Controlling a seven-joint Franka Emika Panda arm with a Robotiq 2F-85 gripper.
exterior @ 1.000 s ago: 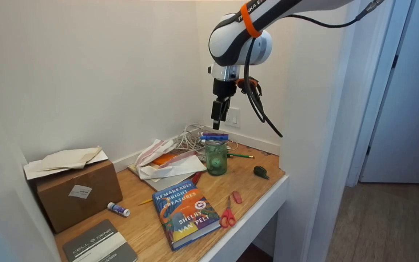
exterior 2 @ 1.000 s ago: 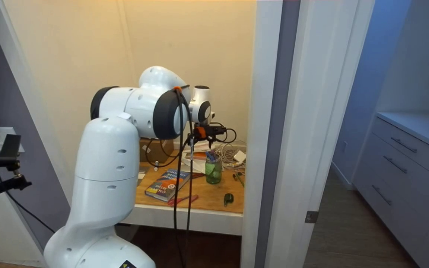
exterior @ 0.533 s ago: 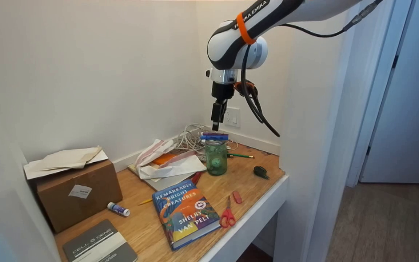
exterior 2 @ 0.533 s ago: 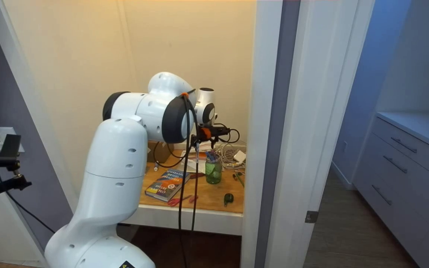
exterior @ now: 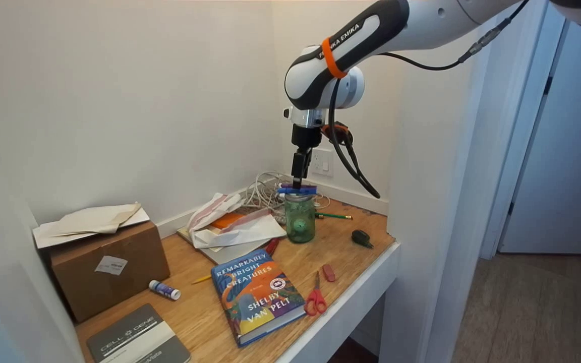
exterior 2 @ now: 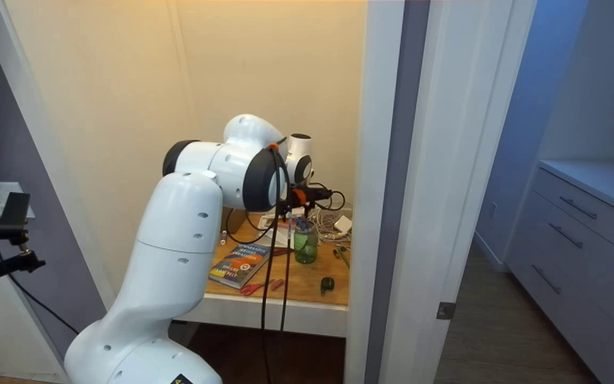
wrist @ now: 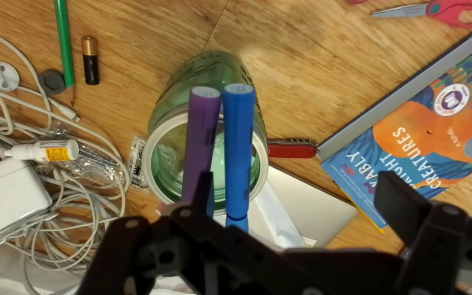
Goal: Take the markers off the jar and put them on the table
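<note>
A blue marker (wrist: 238, 151) and a purple marker (wrist: 201, 139) lie side by side across the mouth of the green glass jar (wrist: 215, 67). In both exterior views the jar (exterior: 300, 227) (exterior 2: 305, 249) stands upright on the wooden table (exterior: 351, 252), with the blue marker (exterior: 308, 190) on its rim. My gripper (wrist: 297, 186) is open. In the wrist view one finger overlaps the purple marker's lower part, and the blue marker shows inside the gap near that finger. In an exterior view the fingertips (exterior: 297, 184) are at the markers' height; I cannot tell if they touch.
A tangle of white cables (wrist: 76, 213) with a charger (wrist: 8, 196) lies beside the jar. A book (exterior: 257, 297), red scissors (exterior: 315, 300), a red pocketknife (wrist: 292, 148), a green pencil (wrist: 64, 45), a battery (wrist: 90, 61) and a cardboard box (exterior: 111, 267) are also on the table.
My arm has lowered over the last second, bringing the gripper down from above the jar to the level of the markers. The jar and markers have not moved.
</note>
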